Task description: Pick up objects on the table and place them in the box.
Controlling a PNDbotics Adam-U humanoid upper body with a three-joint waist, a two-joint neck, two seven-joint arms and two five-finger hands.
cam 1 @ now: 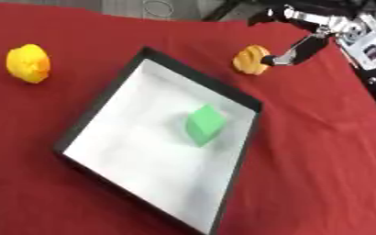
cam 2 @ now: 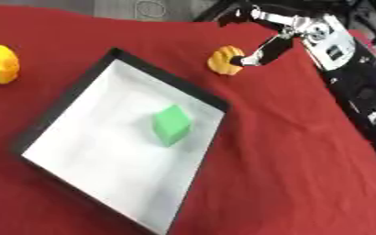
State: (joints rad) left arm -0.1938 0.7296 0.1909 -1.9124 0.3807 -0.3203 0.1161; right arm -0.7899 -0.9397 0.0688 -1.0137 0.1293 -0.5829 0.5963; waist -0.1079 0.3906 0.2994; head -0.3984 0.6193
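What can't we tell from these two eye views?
- Right robot hand: a fingertip hovers above the orange object, but blur hides the gap between them.
- Orange object: fine detail unreadable, blurred in both views.
- Yellow object: cut by the left edge in the right eye view; details blurred.
- Left robot hand: in neither view.
- Box: near corner cut off by the bottom edge.

Even, fairly bright overhead light falls across the red cloth (cam 1: pixel 319 151). The white floor of the box (cam 1: pixel 143 151) is washed out, nearly without detail. The green block (cam 1: pixel 205 124) casts a faint shadow beneath it. Both views are soft throughout; edges of the far right hand (cam 2: pixel 259 54) and the yellow toy (cam 1: pixel 28 63) smear.
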